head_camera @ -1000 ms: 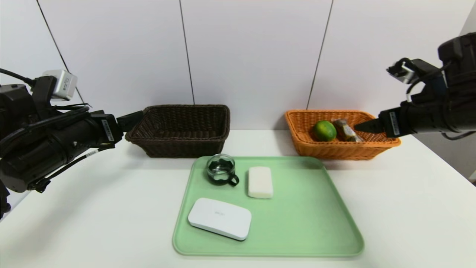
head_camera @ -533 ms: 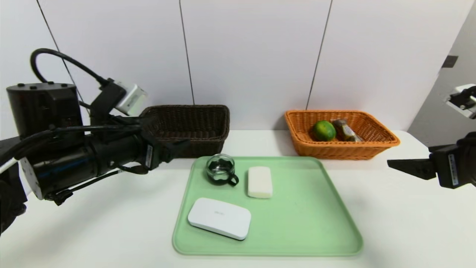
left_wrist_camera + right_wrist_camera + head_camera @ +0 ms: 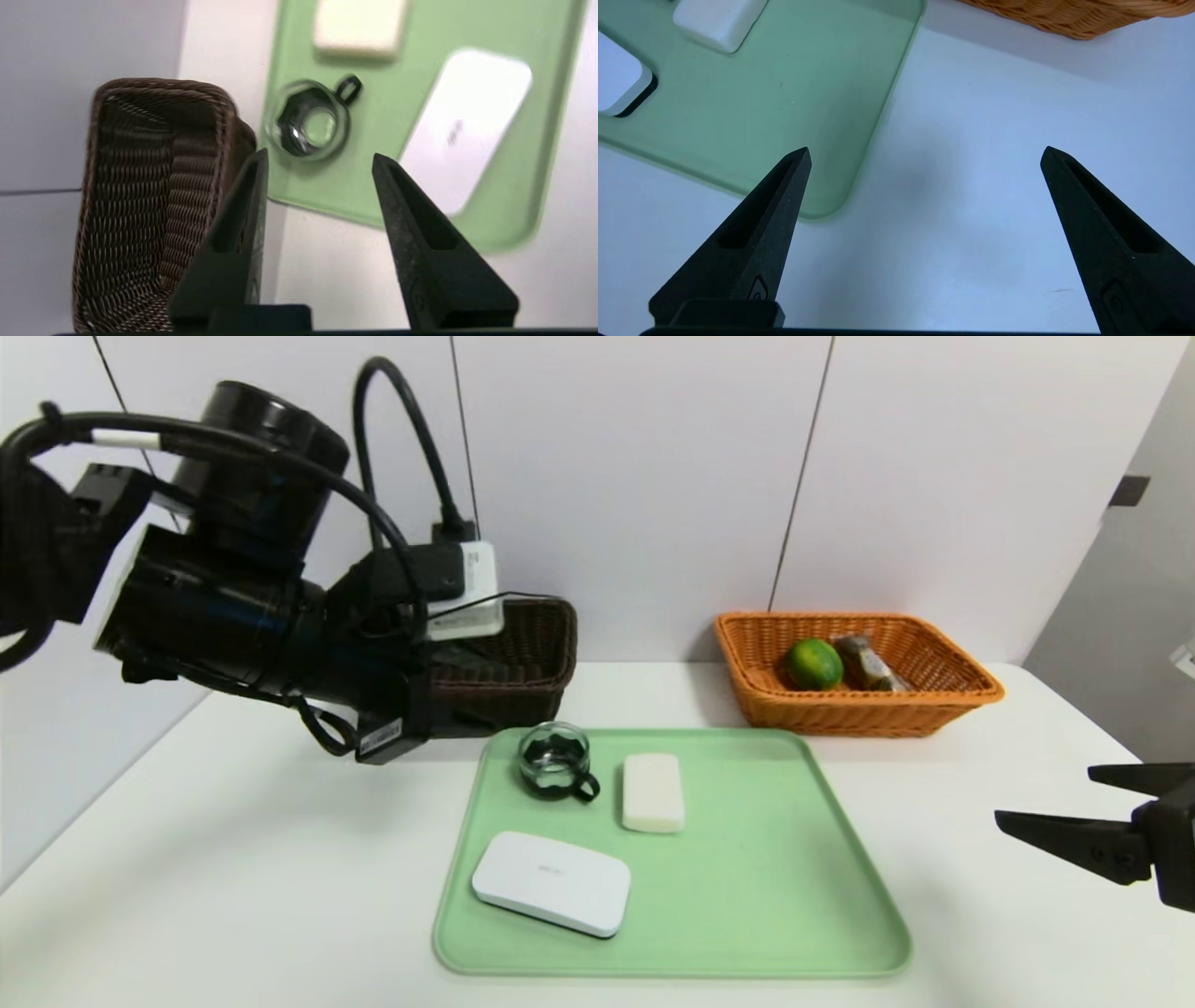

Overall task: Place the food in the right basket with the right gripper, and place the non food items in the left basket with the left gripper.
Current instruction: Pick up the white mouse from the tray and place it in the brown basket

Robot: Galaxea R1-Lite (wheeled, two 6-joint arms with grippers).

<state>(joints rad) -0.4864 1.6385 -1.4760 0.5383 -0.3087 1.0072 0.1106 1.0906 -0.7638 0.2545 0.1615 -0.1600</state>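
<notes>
Above the table, 2 open grippers (image 3: 320, 161)

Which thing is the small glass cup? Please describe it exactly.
On the light green rectangular tray, find the corner nearest the dark brown wicker basket. The small cup there is clear, round glass; unlike its white neighbours, it has a black handle.

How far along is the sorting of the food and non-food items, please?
Done: the lime and wrapped snack pack lie in the orange basket. In hand: nothing; both the left tool and right tool are open and empty. Left: the glass cup, white bar and flat white case, all on the green tray.
</notes>
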